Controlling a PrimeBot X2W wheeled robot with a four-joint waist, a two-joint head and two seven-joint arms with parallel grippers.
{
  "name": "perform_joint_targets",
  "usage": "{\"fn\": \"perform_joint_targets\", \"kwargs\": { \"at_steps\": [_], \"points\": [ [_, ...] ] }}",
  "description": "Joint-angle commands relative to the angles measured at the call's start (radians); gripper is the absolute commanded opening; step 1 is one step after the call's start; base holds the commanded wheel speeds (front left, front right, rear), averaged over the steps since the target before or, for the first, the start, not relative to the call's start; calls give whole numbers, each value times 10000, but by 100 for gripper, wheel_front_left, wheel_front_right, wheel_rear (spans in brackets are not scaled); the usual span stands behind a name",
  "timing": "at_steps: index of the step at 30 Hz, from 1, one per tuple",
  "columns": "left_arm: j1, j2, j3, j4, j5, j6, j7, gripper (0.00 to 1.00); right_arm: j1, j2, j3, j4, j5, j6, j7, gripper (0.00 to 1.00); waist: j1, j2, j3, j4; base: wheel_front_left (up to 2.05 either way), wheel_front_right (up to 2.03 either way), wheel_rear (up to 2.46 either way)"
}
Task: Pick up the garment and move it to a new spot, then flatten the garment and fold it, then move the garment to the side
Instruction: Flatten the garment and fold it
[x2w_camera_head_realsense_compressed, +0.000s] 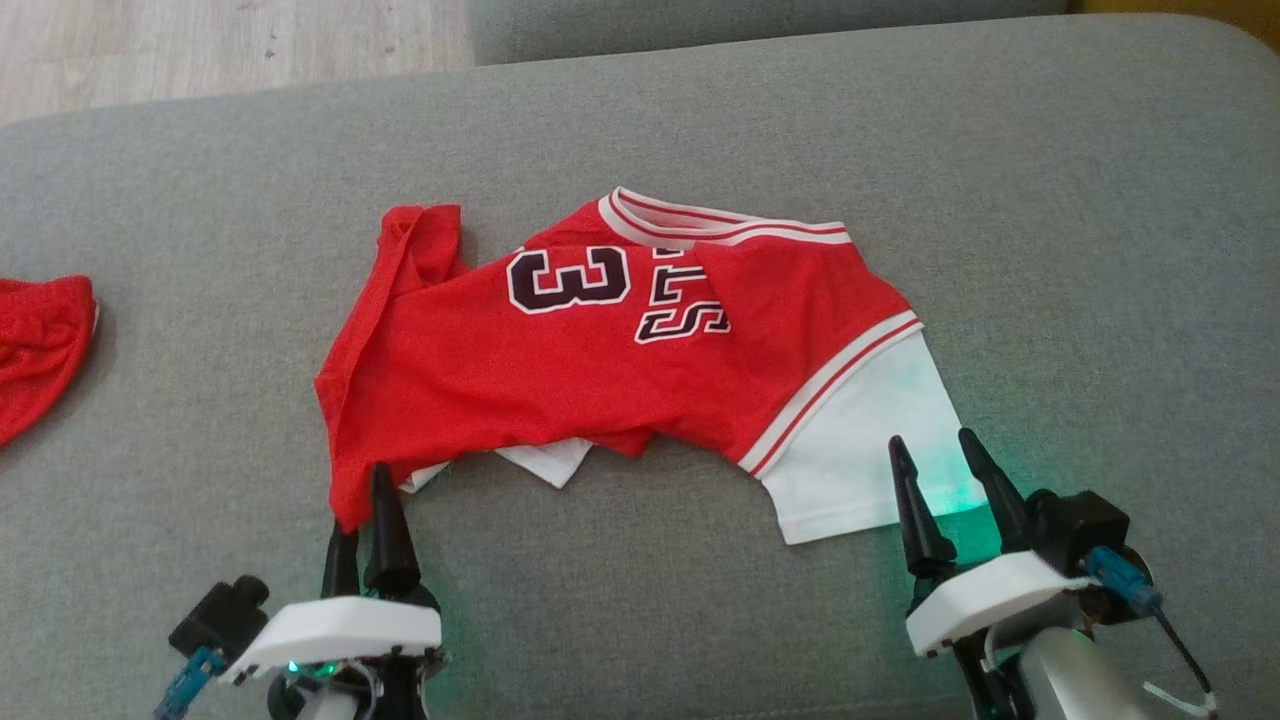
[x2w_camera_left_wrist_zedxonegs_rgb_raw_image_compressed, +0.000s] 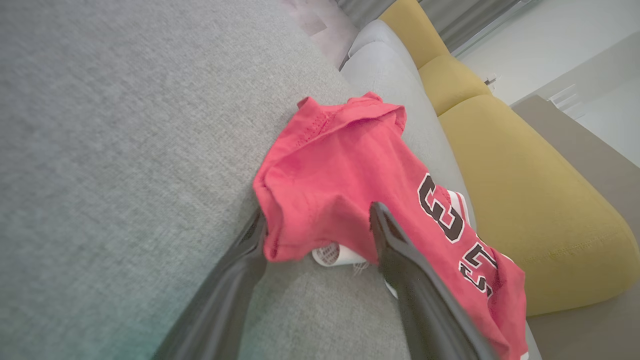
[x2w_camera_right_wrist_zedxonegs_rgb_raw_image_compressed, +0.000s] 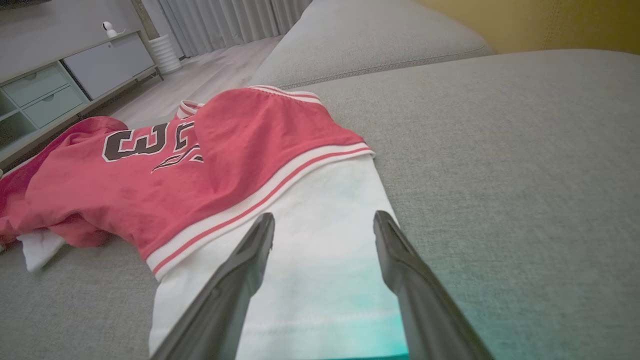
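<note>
The garment (x2w_camera_head_realsense_compressed: 600, 370) is a red jersey with a dark "3", striped trim and white sleeves, lying rumpled on the grey sofa cushion (x2w_camera_head_realsense_compressed: 1050, 200). My left gripper (x2w_camera_head_realsense_compressed: 362, 500) stands open at its near-left corner. In the left wrist view the two fingers of the left gripper (x2w_camera_left_wrist_zedxonegs_rgb_raw_image_compressed: 317, 212) straddle the red corner of the garment (x2w_camera_left_wrist_zedxonegs_rgb_raw_image_compressed: 340, 170) without closing on it. My right gripper (x2w_camera_head_realsense_compressed: 931, 437) is open above the white sleeve at the near right. The right wrist view shows the right gripper (x2w_camera_right_wrist_zedxonegs_rgb_raw_image_compressed: 325, 215) spread over that white cloth, with the garment (x2w_camera_right_wrist_zedxonegs_rgb_raw_image_compressed: 150, 180) stretching away to the left.
Another red cloth (x2w_camera_head_realsense_compressed: 40, 340) lies at the cushion's left edge. A second grey cushion (x2w_camera_head_realsense_compressed: 750, 25) and wooden floor (x2w_camera_head_realsense_compressed: 200, 40) lie beyond the far edge. Yellow sofa cushions (x2w_camera_left_wrist_zedxonegs_rgb_raw_image_compressed: 525, 200) adjoin the grey ones. A cabinet with drawers (x2w_camera_right_wrist_zedxonegs_rgb_raw_image_compressed: 50, 90) stands across the room.
</note>
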Motion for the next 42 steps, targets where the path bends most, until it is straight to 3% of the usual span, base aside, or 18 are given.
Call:
{"fn": "perform_joint_targets", "kwargs": {
  "at_steps": [1,4,5,6,7,8,9,17,23,32,33,35,42],
  "points": [
    [-467,20,175,-311,-157,16,-51,100,-281,-114,292,-231,80,73,-67,100,1,0,19,13,0,0,0],
    [-570,20,242,-356,-282,16,-51,100,-341,-117,331,-243,78,73,-67,100,1,0,75,15,0,0,0],
    [-607,20,275,-368,-352,16,-51,90,-362,-124,344,-250,80,73,-67,100,1,0,97,12,0,0,0],
    [-646,20,286,-364,-410,16,-51,68,-382,-134,357,-256,85,73,-67,100,1,0,121,7,0,0,0],
    [-646,20,286,-364,-410,16,-51,68,-382,-134,357,-256,85,73,-67,100,1,0,121,7,0,0,0],
    [-690,20,299,-356,-435,16,-51,40,-402,-145,367,-259,91,73,-67,100,1,0,141,1,0,0,0],
    [-731,20,315,-351,-452,16,-51,0,-421,-155,375,-257,97,73,-67,100,1,0,161,-9,0,0,0],
    [-661,30,869,-616,-93,16,-51,0,-330,-137,-140,18,357,73,-67,100,1,0,182,-96,0,0,0],
    [-239,22,773,-848,32,15,-51,0,-137,-62,-588,538,693,73,-67,100,1,0,104,-32,0,0,0],
    [-159,20,441,-800,-11,15,-51,0,-415,-13,-227,2423,431,73,-67,100,1,0,153,180,0,0,0],
    [-163,20,495,-814,-35,15,-51,0,-472,-8,-91,2658,491,73,-67,78,1,0,148,193,0,0,0],
    [-175,19,594,-837,-59,15,-51,0,-619,1,240,3007,650,73,-67,0,1,0,150,205,0,0,0],
    [-246,19,684,-933,-17,15,-51,0,-1162,16,1519,3774,1712,73,10,0,1,0,168,269,0,0,0]
  ]
}}
